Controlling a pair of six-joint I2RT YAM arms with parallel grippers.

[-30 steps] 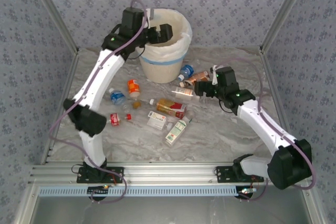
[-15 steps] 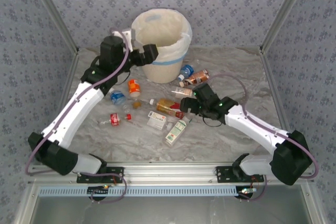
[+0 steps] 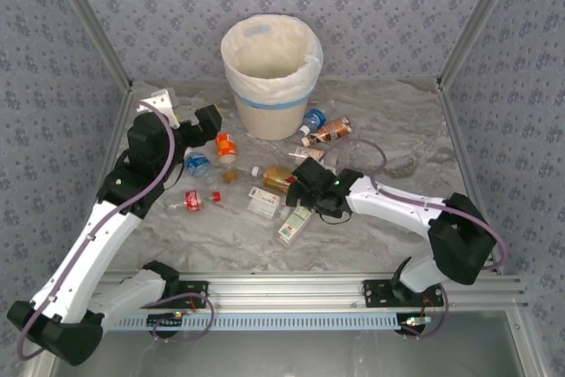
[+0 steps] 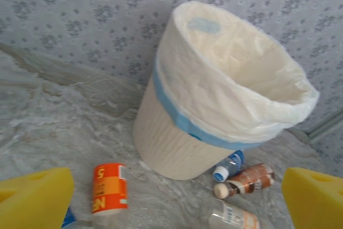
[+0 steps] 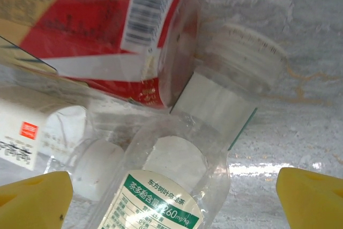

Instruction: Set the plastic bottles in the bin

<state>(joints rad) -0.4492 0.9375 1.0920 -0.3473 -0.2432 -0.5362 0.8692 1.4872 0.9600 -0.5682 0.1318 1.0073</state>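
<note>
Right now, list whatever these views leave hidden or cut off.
Floor of the bin: left wrist view, its near wall hides it.
Green-labelled bottle: right wrist view, cut by the bottom edge.
Red-labelled bottle: right wrist view, cut by the top edge.
Blue-capped bottle: left wrist view, body partly behind the bin.

Note for you: a grey-white marbled table (image 3: 221, 249) lies under the left fingers (image 4: 32, 197) and right fingers (image 5: 32, 199). Ahead of the left fingers, a wall (image 4: 96, 14) papered in blue-grey floral print rises. Behind both pairs, a ribbed aluminium rail (image 3: 291, 289) edges the table. Slanted metal posts (image 3: 481, 19) flank the walls.
</note>
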